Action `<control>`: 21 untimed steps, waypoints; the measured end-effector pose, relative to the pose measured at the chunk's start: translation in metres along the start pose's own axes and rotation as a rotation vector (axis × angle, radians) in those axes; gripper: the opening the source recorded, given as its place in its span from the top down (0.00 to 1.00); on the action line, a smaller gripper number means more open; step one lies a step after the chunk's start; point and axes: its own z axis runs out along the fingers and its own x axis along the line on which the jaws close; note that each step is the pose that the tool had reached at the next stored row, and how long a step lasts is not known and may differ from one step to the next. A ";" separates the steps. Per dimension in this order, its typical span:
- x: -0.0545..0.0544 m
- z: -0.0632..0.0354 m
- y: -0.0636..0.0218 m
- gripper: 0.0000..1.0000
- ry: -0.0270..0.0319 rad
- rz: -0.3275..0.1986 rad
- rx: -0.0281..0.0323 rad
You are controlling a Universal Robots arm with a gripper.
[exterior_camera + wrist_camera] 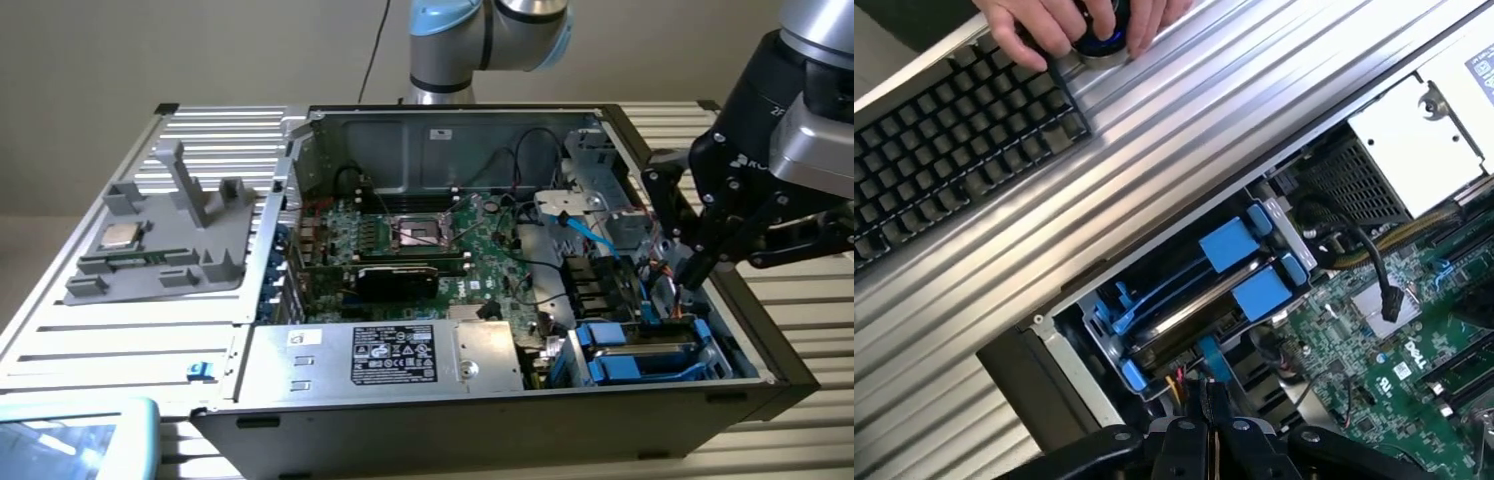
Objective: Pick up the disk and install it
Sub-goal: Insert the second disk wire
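Gripper [1211, 400] clenched, fingertips pressed together and holding nothing, poised just above the drive bay at the case's [747, 385] corner on the exterior view's right. The disk [1189, 310] sits in that bay within its blue frame, end tabs [1259, 292] facing the motherboard [427, 240]. In my judgement, seating it well calls for even, straight pressure along the frame (not on the cables nearby). A person's hand [1069, 25] rests on a knob beside a keyboard [954, 140] on the table [1184, 130].
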 end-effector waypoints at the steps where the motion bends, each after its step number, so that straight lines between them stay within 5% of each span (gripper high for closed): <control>1: 0.000 0.0000 0.0000 0.89 0.0000 -0.016 0.0003; 6: 0.000 0.0000 -0.0003 0.89 -0.0013 -0.083 0.0035; 15: -0.001 0.0000 -0.0014 0.89 -0.0148 -0.156 0.0257; 21: -0.001 0.0002 -0.0015 0.89 -0.0189 -0.261 0.0313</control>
